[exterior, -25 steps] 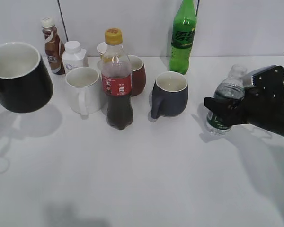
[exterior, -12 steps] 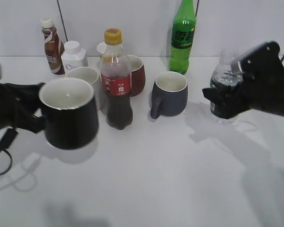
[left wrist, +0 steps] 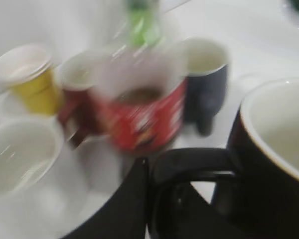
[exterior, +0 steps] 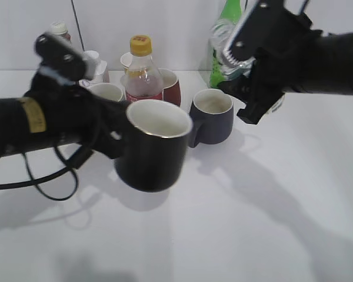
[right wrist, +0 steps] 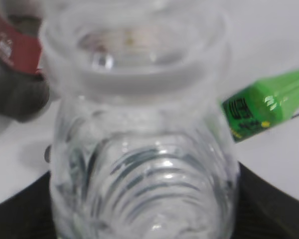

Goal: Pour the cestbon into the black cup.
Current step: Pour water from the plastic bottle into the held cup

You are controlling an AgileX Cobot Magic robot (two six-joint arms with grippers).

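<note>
Above the counter, the right tool clamps the light, crushable clear ribbed plastic cestbon bottle round its body, while the left tool grips the rigid wide black cup by its handle.

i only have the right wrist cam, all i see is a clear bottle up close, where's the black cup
Observer: The black cup is held off the table, left of centre, in the left gripper.
Operator: is my bottle over it
Observer: No. The water bottle, in the right gripper, is up and to the right, tilted, above the grey mug.
Operator: anything in the cup
Observer: Its white inside looks empty.
</note>
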